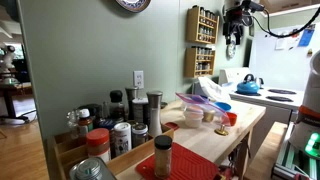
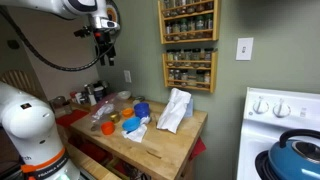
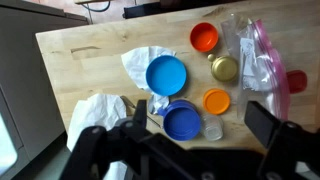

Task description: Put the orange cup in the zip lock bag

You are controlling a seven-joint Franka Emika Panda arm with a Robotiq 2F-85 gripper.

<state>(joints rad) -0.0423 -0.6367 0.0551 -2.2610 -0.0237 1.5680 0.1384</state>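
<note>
Well above the tabletop [image 3: 80,60], the arm [image 2: 62,8] hangs with its gripper [image 3: 200,125] pointing straight down, fingers [image 3: 262,120] wide apart and empty. The orange cup [image 3: 204,37] stands mouth-up near one tabletop edge, just beside the bag [image 3: 255,55] crumpled toward the neighbouring corner.

- Pale wooden table [image 3: 80,45] lies below my fingers [image 3: 262,122].
- Between the fingers: blue cup [image 3: 183,122], small orange disc [image 3: 217,101].
- Beyond them: blue bowl [image 3: 166,75] against crumpled white paper [image 3: 136,60], beige cup [image 3: 224,68], orange cup [image 3: 204,37].
- Past one finger: zip lock bag [image 3: 255,50], crumpled.
- By the opposite finger: white cloth [image 3: 95,110].
</note>
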